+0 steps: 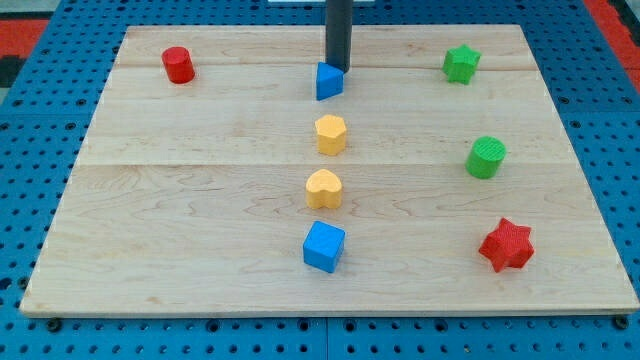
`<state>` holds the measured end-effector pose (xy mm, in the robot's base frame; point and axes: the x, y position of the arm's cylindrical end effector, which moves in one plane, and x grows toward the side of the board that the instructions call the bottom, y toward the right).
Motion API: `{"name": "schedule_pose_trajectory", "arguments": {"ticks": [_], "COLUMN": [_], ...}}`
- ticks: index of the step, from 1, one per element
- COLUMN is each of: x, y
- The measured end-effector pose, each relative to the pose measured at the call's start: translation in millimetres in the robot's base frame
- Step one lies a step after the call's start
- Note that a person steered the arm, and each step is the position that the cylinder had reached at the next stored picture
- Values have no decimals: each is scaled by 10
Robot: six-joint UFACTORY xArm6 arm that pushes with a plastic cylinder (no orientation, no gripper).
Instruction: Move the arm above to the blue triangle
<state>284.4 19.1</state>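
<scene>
My tip (337, 70), a bare rod with no jaws to open or close and nothing in its hold, stands at the top edge of the blue triangle (329, 81), apparently touching it, though the rod hides the exact contact. The triangle lies near the board's (200, 200) top centre, heading a column of yellow hexagon (331, 134), yellow heart (323, 189) and blue cube (324, 246). I judge the task essentially complete, my tip being placed above the triangle, toward the view's top.

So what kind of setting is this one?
Probably a lab tabletop rig for robot pushing: a wooden board on a blue perforated base, small coloured blocks such as the blue triangle, and my tip just above it.
</scene>
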Motion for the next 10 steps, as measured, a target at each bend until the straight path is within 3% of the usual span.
{"name": "schedule_pose_trajectory", "arguments": {"ticks": [3,4,5,7,10], "x": [73,-450,-591,-221,-439], "y": [-4,-5,-79,-90,-221]}}
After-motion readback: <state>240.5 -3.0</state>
